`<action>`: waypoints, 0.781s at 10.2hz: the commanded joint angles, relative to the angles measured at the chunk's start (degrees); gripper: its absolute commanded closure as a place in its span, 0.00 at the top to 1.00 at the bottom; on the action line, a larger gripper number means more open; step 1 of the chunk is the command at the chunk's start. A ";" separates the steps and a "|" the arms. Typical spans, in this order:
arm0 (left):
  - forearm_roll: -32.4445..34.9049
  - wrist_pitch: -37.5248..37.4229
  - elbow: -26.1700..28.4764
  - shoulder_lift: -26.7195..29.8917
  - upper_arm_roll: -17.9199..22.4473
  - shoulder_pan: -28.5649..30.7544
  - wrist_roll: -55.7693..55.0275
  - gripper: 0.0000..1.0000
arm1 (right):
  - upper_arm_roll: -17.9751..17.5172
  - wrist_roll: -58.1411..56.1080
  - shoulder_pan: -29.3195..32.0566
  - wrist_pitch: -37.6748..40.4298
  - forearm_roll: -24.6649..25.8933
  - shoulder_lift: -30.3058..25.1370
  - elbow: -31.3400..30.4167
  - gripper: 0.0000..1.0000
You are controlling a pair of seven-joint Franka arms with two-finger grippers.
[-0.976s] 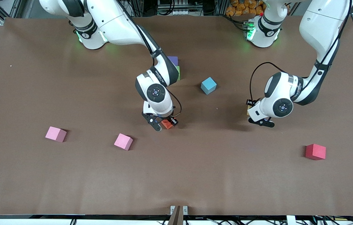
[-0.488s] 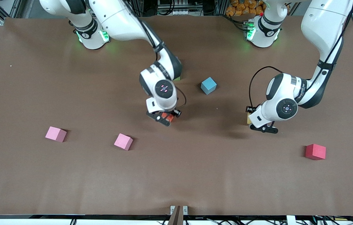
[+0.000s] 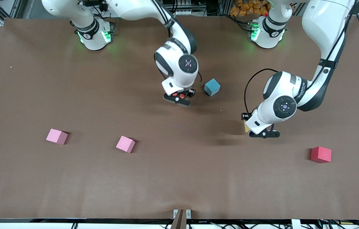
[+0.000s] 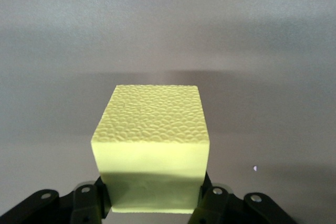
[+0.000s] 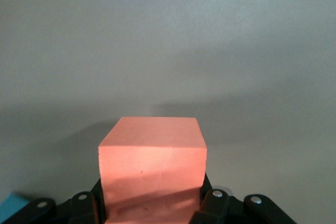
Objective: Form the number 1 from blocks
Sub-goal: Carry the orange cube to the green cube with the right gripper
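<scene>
We see the brown desk [image 3: 23, 79] with two pink blocks [image 3: 56, 136] [image 3: 125, 144], a red block [image 3: 320, 154] and a blue block [image 3: 212, 87]. Our left claw [image 3: 260, 133] grips a yellow block [image 4: 152, 148]; our right claw [image 3: 177, 97], beside the blue one, grips an orange block [image 5: 152, 174].

Brown table [image 3: 179, 178], light blue block [image 3: 212, 87] resting near its middle, two pink blocks [image 3: 57, 136] [image 3: 125, 144] nearer the camera toward the right arm's end, red block [image 3: 320, 154] nearer the camera toward the left arm's end
</scene>
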State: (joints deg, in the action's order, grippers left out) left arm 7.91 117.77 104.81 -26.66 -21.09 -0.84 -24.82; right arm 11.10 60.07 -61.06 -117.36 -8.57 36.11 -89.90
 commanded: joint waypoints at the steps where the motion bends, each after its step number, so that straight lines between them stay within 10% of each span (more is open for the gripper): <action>1: -1.31 -1.22 -1.45 -0.41 0.00 -1.35 -1.46 0.51 | 0.24 -6.95 -1.51 -9.68 1.80 -9.90 -15.51 0.00; 8: -1.40 -1.22 -1.54 -1.02 0.00 -1.96 -2.52 0.51 | 0.15 -9.88 -3.18 -21.23 3.03 -10.54 -24.43 0.00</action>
State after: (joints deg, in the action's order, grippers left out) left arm 7.41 117.75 104.41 -27.33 -21.10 -2.14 -26.29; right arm 11.06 50.23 -63.06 -136.28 -6.49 27.36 -111.12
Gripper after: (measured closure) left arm 0.388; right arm 0.366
